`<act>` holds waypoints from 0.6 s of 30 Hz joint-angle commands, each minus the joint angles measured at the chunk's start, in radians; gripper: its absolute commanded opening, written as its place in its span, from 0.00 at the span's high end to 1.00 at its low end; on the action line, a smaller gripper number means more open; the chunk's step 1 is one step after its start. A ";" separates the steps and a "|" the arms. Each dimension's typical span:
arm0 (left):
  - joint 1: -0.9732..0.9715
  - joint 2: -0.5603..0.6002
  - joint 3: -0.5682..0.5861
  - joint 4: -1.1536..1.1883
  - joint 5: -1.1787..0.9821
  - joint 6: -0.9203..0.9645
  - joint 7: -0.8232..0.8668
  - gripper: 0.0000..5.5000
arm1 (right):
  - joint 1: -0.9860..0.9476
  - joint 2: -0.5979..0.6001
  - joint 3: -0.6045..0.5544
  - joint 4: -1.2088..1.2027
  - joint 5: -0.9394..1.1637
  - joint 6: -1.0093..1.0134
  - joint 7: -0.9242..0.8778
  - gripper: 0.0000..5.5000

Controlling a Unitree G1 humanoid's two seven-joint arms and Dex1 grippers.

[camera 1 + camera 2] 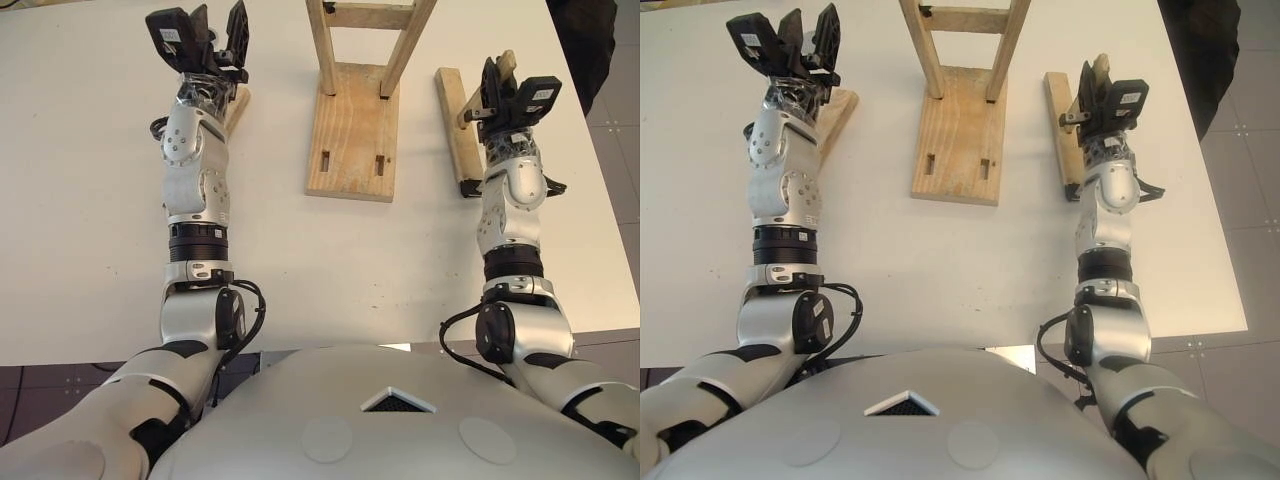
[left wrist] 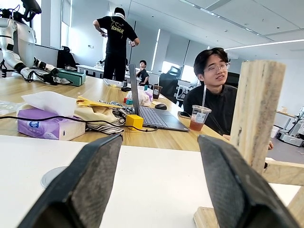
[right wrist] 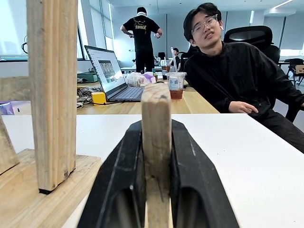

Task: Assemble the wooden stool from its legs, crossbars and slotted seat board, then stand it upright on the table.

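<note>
my left fingers (image 2: pixel 85 190) spread open over a wooden piece (image 1: pixel 237 106), probably a leg | my right fingers (image 3: pixel 118 171) clenched on a wooden stick above the tabletop (image 1: pixel 90 220) | seat board (image 1: pixel 350 135) between, upright legs (image 1: pixel 323 55) slotted in

The counter (image 1: pixel 90 200) is plain white. The seat board (image 1: pixel 352 140) is pale tan wood with faint grain and two small dark slots. The upright legs (image 1: pixel 322 45) match it. The left pincer (image 1: pixel 217 25) and right pincer (image 1: pixel 500 70) are matte black. The leg (image 3: pixel 156 109) in the right one is light tan with darker streaks. Behind, a desk (image 2: pixel 156 137) is honey-brown. On it are a purple-and-white tissue pack (image 2: pixel 42 127), a yellow block (image 2: pixel 134 120), a teal box (image 2: pixel 71 77) and a reddish-brown drink (image 2: pixel 197 124).
</note>
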 commanded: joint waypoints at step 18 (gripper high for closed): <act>0.023 0.008 0.025 0.002 0.022 0.011 0.045 0.47 | 0.234 -0.182 -0.018 -0.665 0.165 0.950 0.013 0.56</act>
